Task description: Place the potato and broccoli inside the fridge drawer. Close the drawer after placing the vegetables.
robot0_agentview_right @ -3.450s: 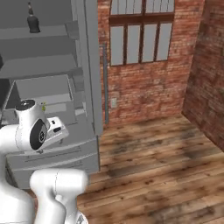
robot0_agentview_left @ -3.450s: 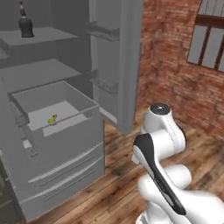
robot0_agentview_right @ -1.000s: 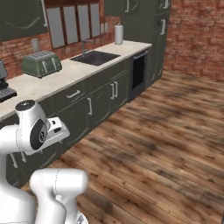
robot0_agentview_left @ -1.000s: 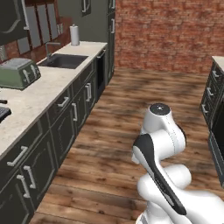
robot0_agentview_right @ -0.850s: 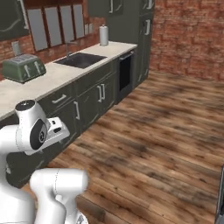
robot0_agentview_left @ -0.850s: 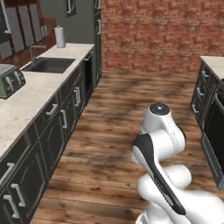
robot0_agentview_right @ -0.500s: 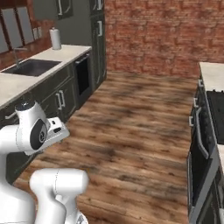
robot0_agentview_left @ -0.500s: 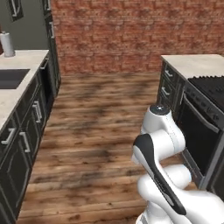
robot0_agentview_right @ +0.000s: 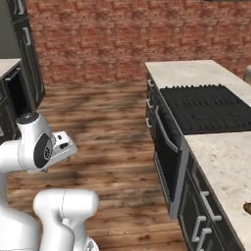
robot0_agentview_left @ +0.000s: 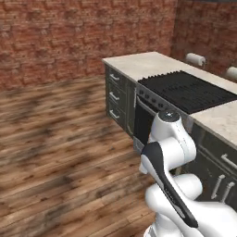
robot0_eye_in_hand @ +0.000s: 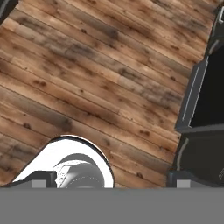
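I am travelling with my gripper (robot0_eye_in_hand: 107, 186) spread wide and empty over the plank floor (robot0_agentview_left: 60, 139), hunting the potato. A brown lump at the counter's (robot0_agentview_right: 223, 162) near right edge may be it; I cannot tell. Next, I drive close and reach. Beside me, a ridged black stove (robot0_agentview_left: 187, 90) sits in speckled stone.

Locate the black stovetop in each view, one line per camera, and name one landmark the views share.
Left base view: the black stovetop lies at right of centre, set into the pale counter.
Right base view: it lies at right, past the middle of the counter's length.
Hand view: the cooking surface cannot be made out; the dark oven front stands at the right edge.
Shared landmark: the wooden plank floor beside the oven.
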You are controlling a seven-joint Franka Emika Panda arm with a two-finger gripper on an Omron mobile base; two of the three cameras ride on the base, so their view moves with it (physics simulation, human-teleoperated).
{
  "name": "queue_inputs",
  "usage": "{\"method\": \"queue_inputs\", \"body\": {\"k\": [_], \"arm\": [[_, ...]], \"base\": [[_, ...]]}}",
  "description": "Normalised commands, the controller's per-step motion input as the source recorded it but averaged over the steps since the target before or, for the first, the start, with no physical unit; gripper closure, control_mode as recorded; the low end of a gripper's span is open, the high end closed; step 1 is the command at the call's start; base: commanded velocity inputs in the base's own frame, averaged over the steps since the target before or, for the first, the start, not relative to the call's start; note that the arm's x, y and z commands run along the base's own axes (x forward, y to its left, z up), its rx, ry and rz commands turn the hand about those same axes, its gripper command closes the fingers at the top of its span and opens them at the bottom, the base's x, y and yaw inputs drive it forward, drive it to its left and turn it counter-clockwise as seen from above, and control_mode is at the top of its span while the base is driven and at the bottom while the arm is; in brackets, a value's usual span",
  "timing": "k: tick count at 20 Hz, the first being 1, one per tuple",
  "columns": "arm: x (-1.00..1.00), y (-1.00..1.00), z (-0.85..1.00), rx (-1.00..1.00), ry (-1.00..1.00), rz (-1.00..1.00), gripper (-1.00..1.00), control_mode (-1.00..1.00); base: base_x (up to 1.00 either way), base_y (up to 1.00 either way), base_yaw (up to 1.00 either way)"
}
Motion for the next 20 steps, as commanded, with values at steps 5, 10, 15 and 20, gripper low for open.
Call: {"method": "queue_inputs", "body": {"k": [5,10,15,20], "arm": [[0.0,0.0,0.0,0.0,0.0,0.0,-1.0,1.0],[0.0,0.0,0.0,0.0,0.0,0.0,-1.0,1.0],[0.0,0.0,0.0,0.0,0.0,0.0,-1.0,1.0],[0.0,0.0,0.0,0.0,0.0,0.0,-1.0,1.0]], "base": [[0.31,0.01,-0.59],[0.41,0.05,-0.53],[0.36,0.0,-0.61],[0.36,0.0,-0.69]]}}
